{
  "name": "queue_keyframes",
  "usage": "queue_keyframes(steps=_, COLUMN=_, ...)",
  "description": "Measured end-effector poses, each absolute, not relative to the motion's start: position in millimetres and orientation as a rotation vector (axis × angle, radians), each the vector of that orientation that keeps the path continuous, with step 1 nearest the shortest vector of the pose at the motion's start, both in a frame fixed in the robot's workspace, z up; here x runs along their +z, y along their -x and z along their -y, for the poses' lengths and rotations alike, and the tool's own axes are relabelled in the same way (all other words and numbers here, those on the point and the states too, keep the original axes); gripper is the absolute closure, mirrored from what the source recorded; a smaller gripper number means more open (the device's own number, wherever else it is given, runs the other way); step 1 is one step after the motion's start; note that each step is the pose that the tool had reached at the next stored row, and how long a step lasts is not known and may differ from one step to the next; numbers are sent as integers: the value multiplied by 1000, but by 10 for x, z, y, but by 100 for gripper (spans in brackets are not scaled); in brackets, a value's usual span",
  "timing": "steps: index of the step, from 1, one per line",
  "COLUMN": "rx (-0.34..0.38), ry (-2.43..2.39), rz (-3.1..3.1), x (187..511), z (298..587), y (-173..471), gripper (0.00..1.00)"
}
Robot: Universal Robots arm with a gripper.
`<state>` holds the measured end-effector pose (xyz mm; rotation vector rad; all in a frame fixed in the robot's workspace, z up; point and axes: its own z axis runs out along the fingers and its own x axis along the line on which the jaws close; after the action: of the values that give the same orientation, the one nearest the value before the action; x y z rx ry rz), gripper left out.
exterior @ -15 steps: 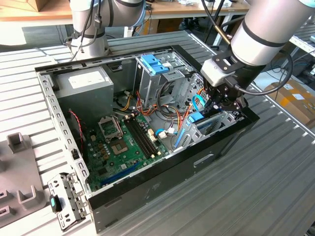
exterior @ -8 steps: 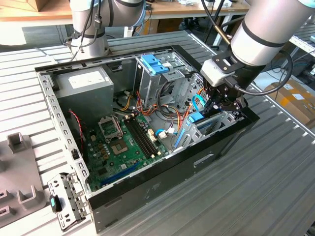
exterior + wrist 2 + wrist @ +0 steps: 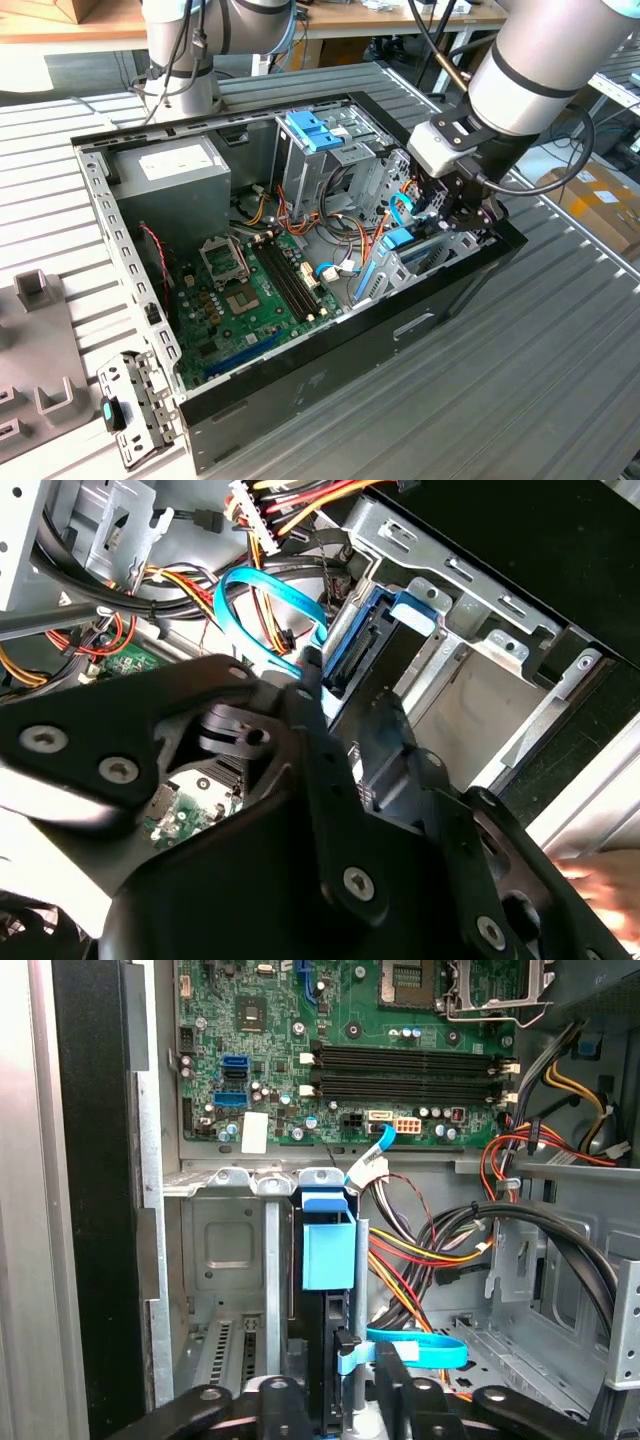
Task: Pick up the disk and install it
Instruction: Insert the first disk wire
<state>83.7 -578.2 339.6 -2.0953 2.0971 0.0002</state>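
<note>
Gripper (image 3: pixel 338 1412) looks pinched narrow on the grey-silver disk in its bright blue carrier frame (image 3: pixel 327 1255). It's held on edge, I guess to match the grey metal drive cage (image 3: pixel 225 1245) slot it's partway into.

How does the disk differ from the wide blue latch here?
The disk stands on edge in a low bay, right at the gripper; the blue latch lies atop the tall drive cage, away from the gripper. The disk shows a narrow blue frame; the latch is wide, with finger slots. Both show bright blue plastic.
</note>
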Motion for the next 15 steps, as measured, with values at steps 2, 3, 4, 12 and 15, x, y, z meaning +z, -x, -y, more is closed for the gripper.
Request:
queue_keyframes(steps=2, rx=0, ry=2095, rz=-2097, x=3395, z=5782, y=-837, gripper=53)
queue_keyframes(steps=3, rx=0, ry=2095, rz=-2097, x=3395, z=5782, y=-837, gripper=53)
queue_keyframes(steps=4, rx=0, ry=2095, rz=-2097, x=3395, z=5782, y=-837, gripper=53)
queue_keyframes(steps=12, rx=0, ry=2095, rz=-2097, x=3462, z=5782, y=-837, gripper=53)
queue_keyframes(steps=15, rx=0, ry=2095, rz=-2097, x=3500, z=5782, y=-837, gripper=53)
